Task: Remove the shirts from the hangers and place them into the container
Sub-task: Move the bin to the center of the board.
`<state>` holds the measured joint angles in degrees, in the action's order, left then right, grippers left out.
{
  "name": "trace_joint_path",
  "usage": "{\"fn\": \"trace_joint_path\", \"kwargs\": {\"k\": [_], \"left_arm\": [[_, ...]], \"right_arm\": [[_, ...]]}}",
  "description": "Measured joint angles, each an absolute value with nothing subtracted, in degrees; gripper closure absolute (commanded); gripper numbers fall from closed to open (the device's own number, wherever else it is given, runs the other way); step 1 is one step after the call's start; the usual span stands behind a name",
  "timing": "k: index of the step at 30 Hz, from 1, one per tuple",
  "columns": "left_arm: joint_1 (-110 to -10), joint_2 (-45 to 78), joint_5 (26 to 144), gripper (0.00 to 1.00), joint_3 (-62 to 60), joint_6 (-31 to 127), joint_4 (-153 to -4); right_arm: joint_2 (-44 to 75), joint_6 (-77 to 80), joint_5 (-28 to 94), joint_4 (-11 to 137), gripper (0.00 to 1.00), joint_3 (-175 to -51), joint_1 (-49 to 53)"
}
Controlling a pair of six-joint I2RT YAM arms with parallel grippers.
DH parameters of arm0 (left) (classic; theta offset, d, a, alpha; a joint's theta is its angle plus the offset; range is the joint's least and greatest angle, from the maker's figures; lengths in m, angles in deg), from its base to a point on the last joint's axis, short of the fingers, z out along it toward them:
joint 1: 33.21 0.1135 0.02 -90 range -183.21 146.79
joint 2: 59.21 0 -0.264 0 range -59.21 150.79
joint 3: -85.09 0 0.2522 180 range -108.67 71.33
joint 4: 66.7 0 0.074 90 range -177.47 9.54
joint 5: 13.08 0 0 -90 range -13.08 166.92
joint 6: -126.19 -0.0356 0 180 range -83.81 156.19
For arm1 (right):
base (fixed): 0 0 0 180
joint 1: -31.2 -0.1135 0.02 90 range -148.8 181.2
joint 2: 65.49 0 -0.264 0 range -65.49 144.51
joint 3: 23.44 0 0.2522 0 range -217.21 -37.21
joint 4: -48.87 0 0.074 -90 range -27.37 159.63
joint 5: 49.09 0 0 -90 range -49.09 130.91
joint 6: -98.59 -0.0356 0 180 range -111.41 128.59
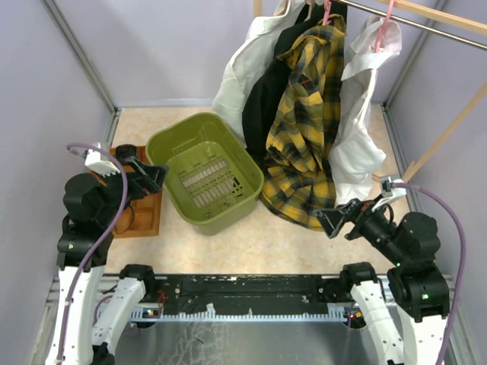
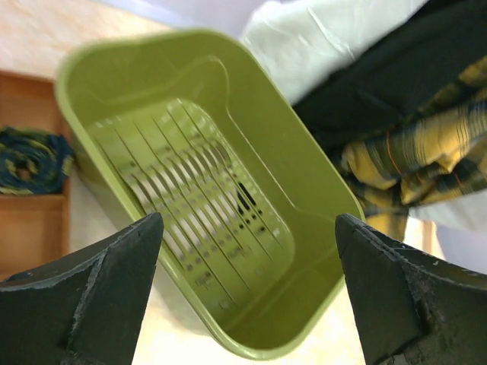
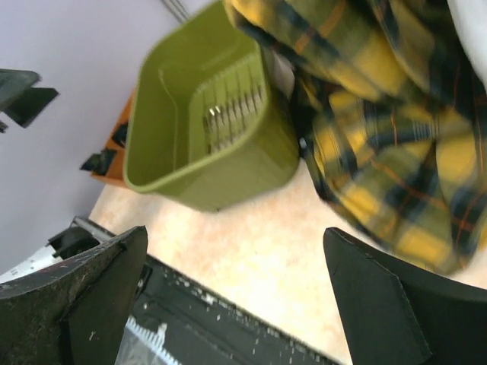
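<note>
Your left end effector (image 1: 152, 173) and right end effector (image 1: 332, 218) gape empty; grip the plaid shirt (image 1: 308, 129) high, near its apparently pink hanger (image 1: 327, 15).

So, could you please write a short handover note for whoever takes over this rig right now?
Left end effector: open, empty, beside the olive-green slotted plastic tub.
Right end effector: open, empty, near the hem of the yellow-and-black plaid shirt.
The white cloth shirt, plain black shirt and off-white shirt hang beside it at back right, with thin pink hanger hooks showing.
Done: nothing; the tub holds no shirts.
Left: all four shirts.
</note>
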<state>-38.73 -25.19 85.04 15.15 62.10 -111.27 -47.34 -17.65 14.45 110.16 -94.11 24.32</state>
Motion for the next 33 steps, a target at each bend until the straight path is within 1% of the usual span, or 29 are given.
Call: {"fn": "trace_joint_path", "kwargs": {"k": [6, 11, 16, 20, 24, 29, 33], "left_arm": [[-38.1, -22.3, 94.5, 0.01, 18.0, 66.5, -111.3], [-37.9, -18.0, 98.3, 0.01, 17.9, 68.7, -112.0], [-37.6, -14.9, 101.5, 0.01, 18.6, 69.4, -113.3], [-37.6, -14.2, 104.4, 0.01, 19.0, 69.9, -116.1], [-37.6, -15.1, 105.6, 0.01, 22.3, 69.9, -117.7], [-37.7, -12.7, 106.4, 0.01, 23.8, 69.7, -118.2], [-40.7, -10.2, 104.9, 0.01, 23.4, 70.0, -117.3]], "right_arm": [[-47.4, -21.4, 18.4, 117.1, 0.01, -90.4, 25.0], [-44.9, -24.7, 23.4, 122.1, 0.01, -90.9, 25.1], [-41.8, -24.6, 26.4, 124.0, 0.01, -90.8, 25.4], [-39.8, -23.6, 24.0, 124.5, 0.01, -91.0, 25.5], [-37.7, -20.9, 20.2, 126.2, 0.01, -91.0, 25.5], [-37.9, -18.0, 17.8, 130.2, 0.01, -91.0, 25.5], [-38.9, -16.5, 16.1, 131.5, 0.01, -91.0, 25.7]]}}
